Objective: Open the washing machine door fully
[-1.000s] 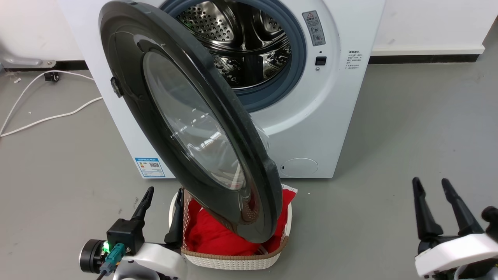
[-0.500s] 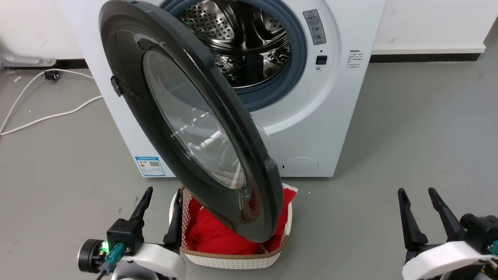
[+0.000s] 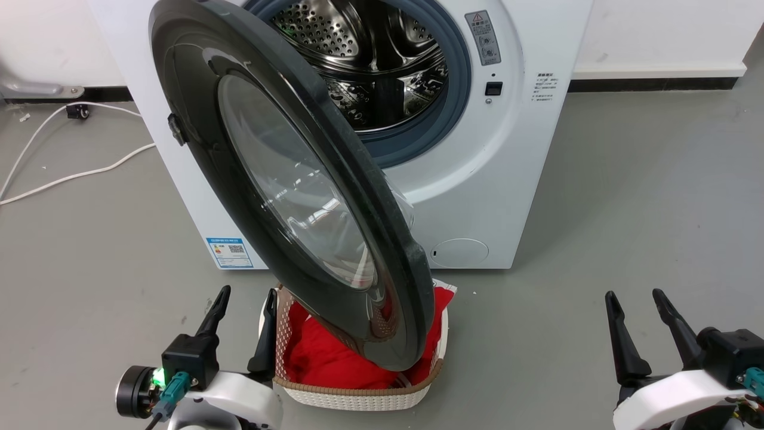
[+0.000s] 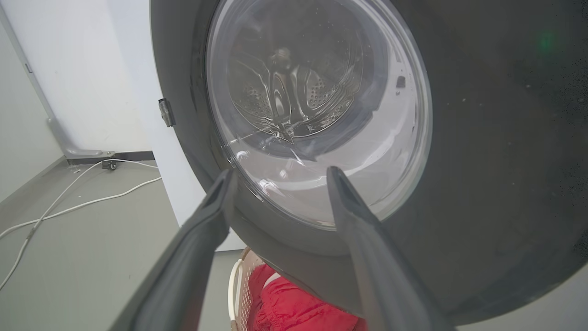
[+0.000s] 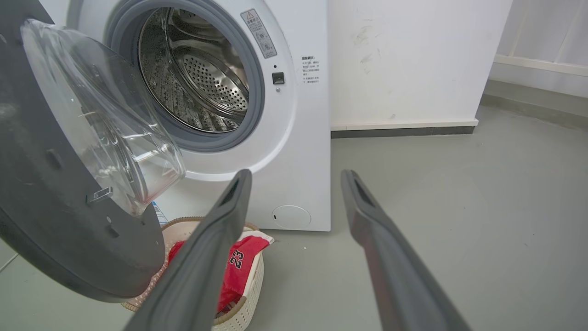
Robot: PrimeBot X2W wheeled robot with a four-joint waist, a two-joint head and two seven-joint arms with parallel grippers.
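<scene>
The washing machine door [image 3: 286,179] is a big glossy black ring with a clear glass bowl, swung outward from its left hinge and standing edge-on toward me over the basket. The white washing machine [image 3: 477,179] shows its steel drum and grey gasket. My left gripper [image 3: 245,295] is open at the lower left, just left of the door's lower rim, touching nothing. Its wrist view looks at the door's outer face [image 4: 482,138] between the open fingers [image 4: 202,230]. My right gripper [image 3: 632,298] is open at the lower right, well clear of the door [image 5: 46,207], over bare floor.
A white woven basket [image 3: 358,397] with red clothing [image 3: 334,358] sits on the floor under the door's lower edge. A white cable [image 3: 71,173] trails across the grey floor at the left. Open floor lies to the machine's right, with a white wall behind.
My right gripper has drawn back down and to the left in the head view. The head view has shifted slightly. The door and left gripper keep their places.
</scene>
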